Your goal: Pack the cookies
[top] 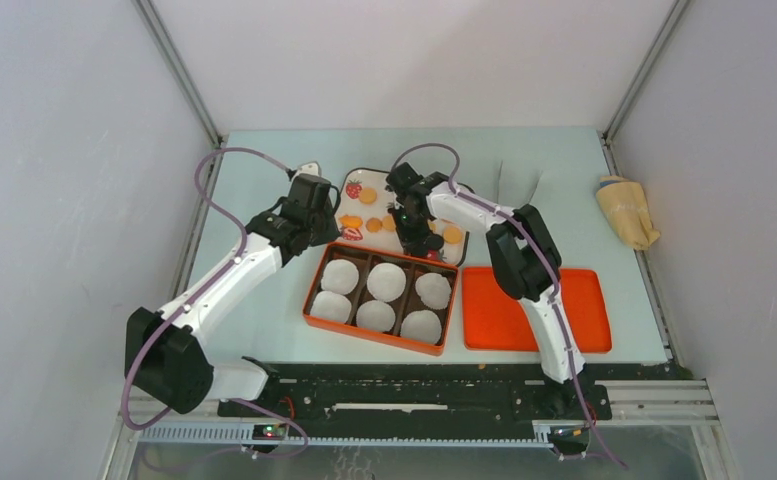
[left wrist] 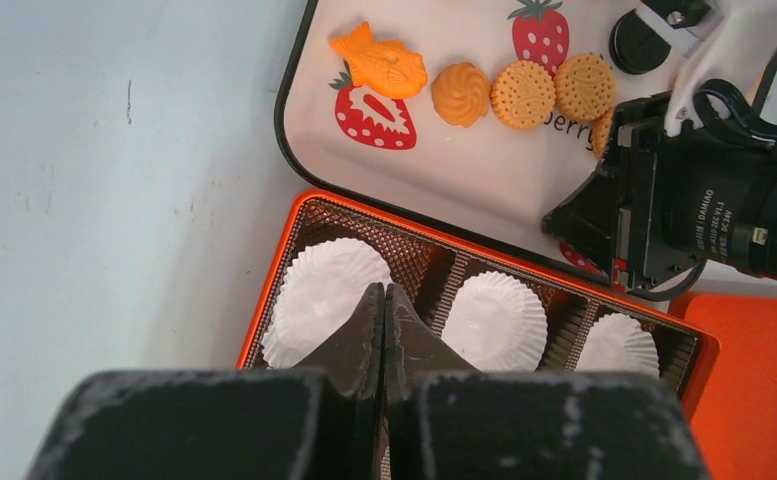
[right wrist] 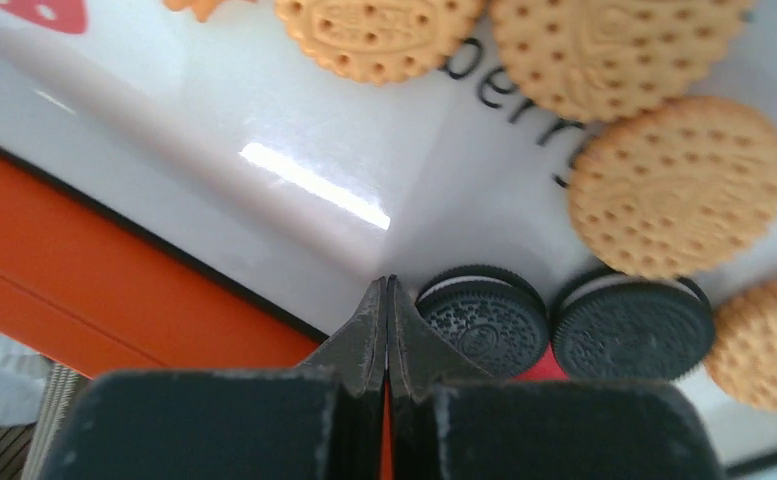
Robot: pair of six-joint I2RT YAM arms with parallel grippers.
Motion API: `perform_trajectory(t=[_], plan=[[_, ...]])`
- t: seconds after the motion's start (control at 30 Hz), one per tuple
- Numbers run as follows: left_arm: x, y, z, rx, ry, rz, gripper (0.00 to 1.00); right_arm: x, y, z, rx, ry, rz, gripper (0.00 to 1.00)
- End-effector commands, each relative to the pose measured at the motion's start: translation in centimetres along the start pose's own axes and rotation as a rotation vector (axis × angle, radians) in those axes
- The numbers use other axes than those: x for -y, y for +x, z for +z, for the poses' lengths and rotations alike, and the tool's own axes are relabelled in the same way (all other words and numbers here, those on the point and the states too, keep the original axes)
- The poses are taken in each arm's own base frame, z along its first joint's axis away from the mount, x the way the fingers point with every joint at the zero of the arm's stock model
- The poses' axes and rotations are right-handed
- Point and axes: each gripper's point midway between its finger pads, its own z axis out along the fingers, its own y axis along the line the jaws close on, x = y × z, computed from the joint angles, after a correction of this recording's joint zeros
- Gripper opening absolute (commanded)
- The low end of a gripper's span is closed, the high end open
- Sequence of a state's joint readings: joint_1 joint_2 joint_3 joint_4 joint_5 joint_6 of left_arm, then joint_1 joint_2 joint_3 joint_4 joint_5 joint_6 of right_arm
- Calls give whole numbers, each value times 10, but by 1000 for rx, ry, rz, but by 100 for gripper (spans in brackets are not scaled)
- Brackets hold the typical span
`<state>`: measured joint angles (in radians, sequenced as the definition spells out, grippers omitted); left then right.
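The cookies lie on a white strawberry-print tray (top: 350,205): golden round ones (left wrist: 522,93) (right wrist: 679,185), a fish-shaped one (left wrist: 379,62) and two black ones (right wrist: 484,320) (right wrist: 632,325). My right gripper (right wrist: 385,290) is shut and empty, its tips low over the tray's near edge, just left of the nearer black cookie. My left gripper (left wrist: 384,295) is also shut on nothing. It hovers over the far-left paper cup (left wrist: 319,290) of the orange box (top: 309,300). In the top view the right gripper (top: 416,240) hangs at the tray's near edge and the left gripper (top: 326,232) is by the box's far-left corner.
The orange box holds several white paper cups (top: 386,282) with nothing in them, and touches the tray's near edge. An orange lid (top: 529,310) lies flat to the right of the box. A beige pouch (top: 626,210) sits at the table's right edge. The right arm's wrist (left wrist: 684,210) stands over the tray.
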<state>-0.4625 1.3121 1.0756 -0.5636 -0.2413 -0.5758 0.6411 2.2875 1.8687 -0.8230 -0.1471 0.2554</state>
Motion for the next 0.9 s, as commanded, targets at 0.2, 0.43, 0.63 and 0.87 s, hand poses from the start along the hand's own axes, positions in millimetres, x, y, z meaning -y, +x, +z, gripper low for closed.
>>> perform_trajectory(t=[0.2, 0.43, 0.63, 0.87], plan=[[3, -14, -19, 64, 34, -17, 0, 0, -51, -126, 385, 231, 3, 0], [8, -18, -21, 68, 49, -14, 0, 3, 38, -109, 242, 278, -8, 0], [16, -21, -20, 63, 75, -13, 0, 28, 102, -89, 153, 337, 36, 0], [19, -22, -24, 70, 89, -13, 0, 51, 111, -75, 121, 426, 71, 0]])
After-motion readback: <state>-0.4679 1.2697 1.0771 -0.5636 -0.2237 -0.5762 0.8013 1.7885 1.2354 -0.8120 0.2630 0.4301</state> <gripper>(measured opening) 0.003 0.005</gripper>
